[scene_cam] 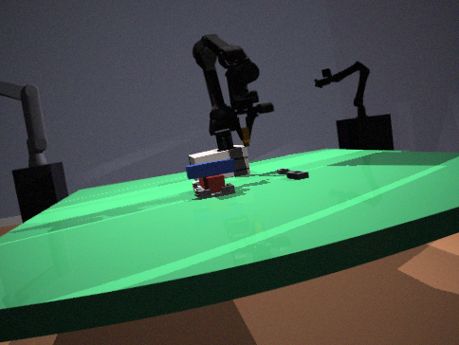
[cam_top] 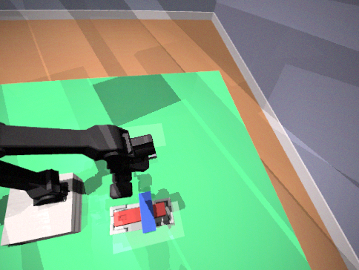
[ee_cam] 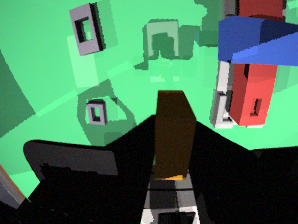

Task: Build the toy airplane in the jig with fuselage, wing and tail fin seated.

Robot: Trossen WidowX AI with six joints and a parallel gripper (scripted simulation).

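My gripper is clamped on the yellow-brown tail fin, fingers slightly apart. The fin is clear of the red fuselage.

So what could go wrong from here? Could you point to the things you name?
The claw (scene_cam: pixel 246 143) (ee_cam: pixel 169 120) grips the fin (scene_cam: pixel 245 136) (ee_cam: pixel 174 135); its tab could miss the small socket (ee_cam: pixel 256 107) near the fuselage's (cam_top: pixel 126 216) (scene_cam: pixel 213 184) (ee_cam: pixel 252 95) tail. The wing (cam_top: pixel 147 213) (scene_cam: pixel 210 169) (ee_cam: pixel 250 42) lies across the fuselage close by, so the claw might knock it loose.
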